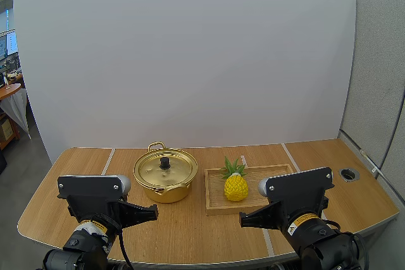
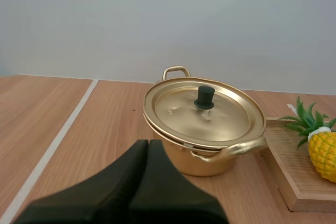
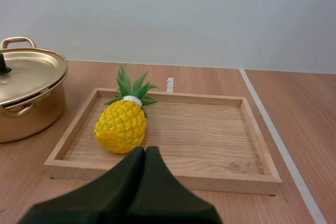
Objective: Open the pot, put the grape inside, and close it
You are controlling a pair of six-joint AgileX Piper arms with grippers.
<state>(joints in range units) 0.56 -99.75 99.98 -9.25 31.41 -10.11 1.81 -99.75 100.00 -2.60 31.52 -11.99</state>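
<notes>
1. Your left gripper hangs over the near part of the counter. Its two black fingers are pressed together into one dark wedge with nothing between them. In the left wrist view the wedge's tip points toward the pot, short of it and not touching.
2. Your right gripper is closed the same way, its fingers lying flat against each other and empty. From the right wrist view you can see its tip just in front of the near rim of the wooden tray.
3. You have the golden pot standing upright on the counter, to the left of the tray, near it but apart.
4. You can see the lid on the pot, with its black knob upright in the middle. One looped handle is on the pot's far side. The other handle is on the near side, a little to the right.
5. Your fruit is a small yellow pineapple with green leaves. It rests inside the tray, in the half nearer the pot, with its leafy crown turned toward the tray's far rim.
6. You have neither gripper touching the pineapple, the pot or the tray. The right gripper is the nearer one to the pineapple, and the left is the nearer one to the pot.
</notes>
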